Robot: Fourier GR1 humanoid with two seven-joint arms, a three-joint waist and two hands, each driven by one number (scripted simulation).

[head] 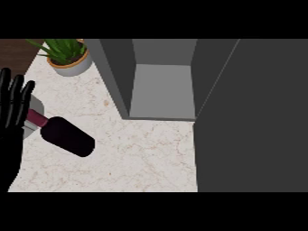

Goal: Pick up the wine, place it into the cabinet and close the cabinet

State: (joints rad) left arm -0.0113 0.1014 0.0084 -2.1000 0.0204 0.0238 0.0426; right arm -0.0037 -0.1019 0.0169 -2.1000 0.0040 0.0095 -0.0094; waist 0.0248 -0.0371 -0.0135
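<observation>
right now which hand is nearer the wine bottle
Left. The left hand is open, fingers up, at the view's left edge, right beside the neck of the wine bottle standing on the counter. The right hand is not in view.

One hand (pixel 3 122) shows at the left edge of the head view, so it is the robot's left. It is black, and its fingers (pixel 6 90) are straight and slightly spread, pointing toward the top of the view. The palm runs down to the lower left corner. The right hand is out of sight.
</observation>
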